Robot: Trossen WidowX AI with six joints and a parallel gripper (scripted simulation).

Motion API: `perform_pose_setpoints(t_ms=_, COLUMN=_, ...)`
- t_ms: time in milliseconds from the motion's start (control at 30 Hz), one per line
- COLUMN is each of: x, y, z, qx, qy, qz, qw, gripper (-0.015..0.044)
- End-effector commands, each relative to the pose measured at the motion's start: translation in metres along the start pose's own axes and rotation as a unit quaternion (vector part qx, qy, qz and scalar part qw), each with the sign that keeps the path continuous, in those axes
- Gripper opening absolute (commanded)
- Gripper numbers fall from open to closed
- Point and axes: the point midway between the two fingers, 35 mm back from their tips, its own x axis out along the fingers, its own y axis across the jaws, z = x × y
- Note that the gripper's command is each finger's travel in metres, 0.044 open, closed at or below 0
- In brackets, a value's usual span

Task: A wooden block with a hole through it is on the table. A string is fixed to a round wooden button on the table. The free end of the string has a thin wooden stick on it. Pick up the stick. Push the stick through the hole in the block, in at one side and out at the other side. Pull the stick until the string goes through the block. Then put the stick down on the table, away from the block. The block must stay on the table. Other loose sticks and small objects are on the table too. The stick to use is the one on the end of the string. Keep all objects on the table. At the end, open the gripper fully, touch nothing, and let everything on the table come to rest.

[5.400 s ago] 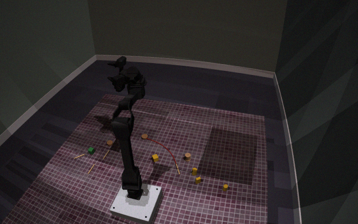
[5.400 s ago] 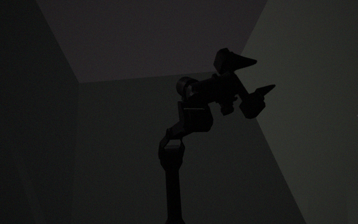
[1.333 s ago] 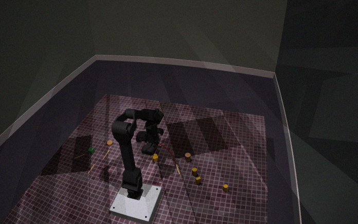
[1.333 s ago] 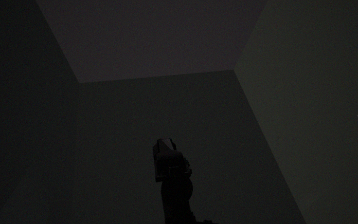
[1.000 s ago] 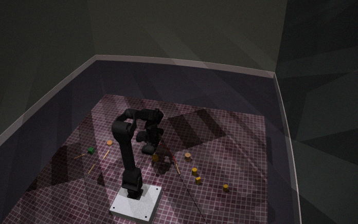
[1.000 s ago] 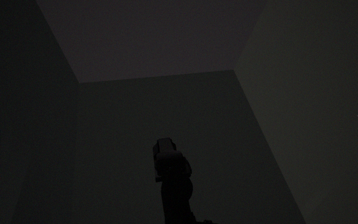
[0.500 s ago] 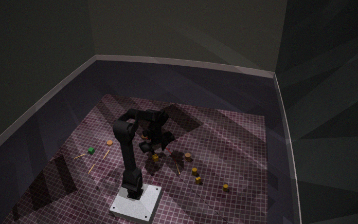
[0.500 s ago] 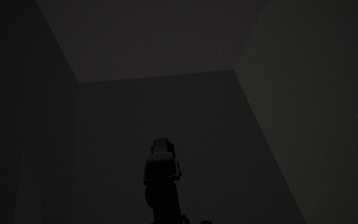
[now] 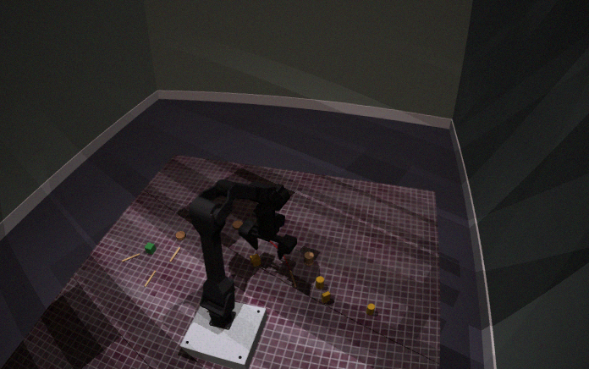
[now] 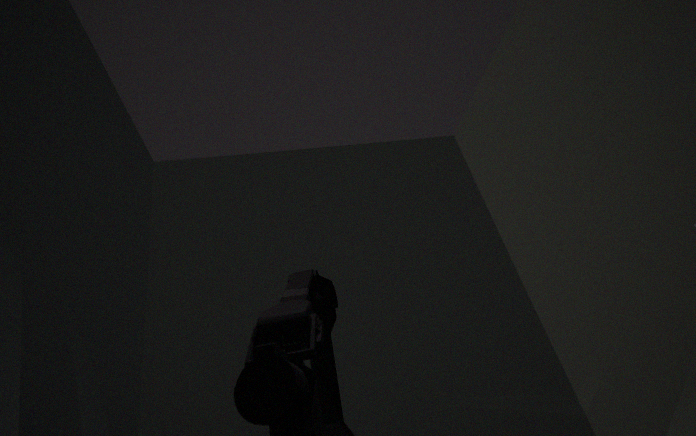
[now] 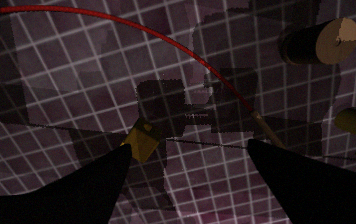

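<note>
My gripper (image 9: 269, 245) (image 11: 190, 146) is open and empty, hanging low over the table. The small yellow-brown block (image 9: 255, 260) (image 11: 142, 142) sits on the table beside the left finger in the wrist view. The thin wooden stick (image 9: 292, 278) (image 11: 265, 127) lies on the table, its near end hidden behind the right finger. The red string (image 9: 277, 248) (image 11: 150, 27) arcs from the stick's end up and away to the left, clear of the block in the wrist view. A round wooden button (image 9: 237, 223) shows behind the arm. The exterior view is dark and shows only the arm (image 10: 297, 328).
A round wooden cylinder (image 9: 309, 256) (image 11: 327, 42) stands right of the gripper. Three small yellow pieces (image 9: 320, 282) (image 9: 326, 297) (image 9: 370, 309) stand further right. A green cube (image 9: 150, 248), another round disc (image 9: 180, 234) and three loose sticks (image 9: 130, 257) (image 9: 174, 254) (image 9: 150, 278) lie to the left.
</note>
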Motion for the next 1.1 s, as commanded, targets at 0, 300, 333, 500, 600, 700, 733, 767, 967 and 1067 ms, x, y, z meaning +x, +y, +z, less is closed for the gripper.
perform_pose_setpoints(t_ms=0, x=-0.004, y=-0.034, z=0.007, qx=0.460, qy=-0.006, qz=0.000, qw=0.888, gripper=0.0440)
perform_pose_setpoints(t_ms=300, x=-0.004, y=-0.055, z=0.006, qx=0.714, qy=-0.006, qz=0.001, qw=0.700, gripper=0.0440)
perform_pose_setpoints(t_ms=333, x=-0.004, y=-0.058, z=0.006, qx=0.738, qy=-0.006, qz=0.001, qw=0.674, gripper=0.0440)
perform_pose_setpoints(t_ms=500, x=-0.004, y=-0.069, z=0.005, qx=0.845, qy=-0.006, qz=0.002, qw=0.535, gripper=0.0440)
perform_pose_setpoints(t_ms=600, x=-0.004, y=-0.076, z=0.004, qx=0.896, qy=-0.006, qz=0.002, qw=0.444, gripper=0.0440)
perform_pose_setpoints(t_ms=700, x=-0.004, y=-0.080, z=0.003, qx=0.931, qy=-0.006, qz=0.002, qw=0.364, gripper=0.0440)
perform_pose_setpoints(t_ms=733, x=-0.004, y=-0.080, z=0.003, qx=0.933, qy=-0.006, qz=0.002, qw=0.359, gripper=0.0440)
perform_pose_setpoints(t_ms=767, x=-0.004, y=-0.080, z=0.003, qx=0.933, qy=-0.006, qz=0.002, qw=0.359, gripper=0.0440)
perform_pose_setpoints(t_ms=967, x=-0.004, y=-0.080, z=0.003, qx=0.933, qy=-0.006, qz=0.002, qw=0.359, gripper=0.0440)
perform_pose_setpoints(t_ms=1067, x=-0.004, y=-0.080, z=0.003, qx=0.933, qy=-0.006, qz=0.002, qw=0.359, gripper=0.0440)
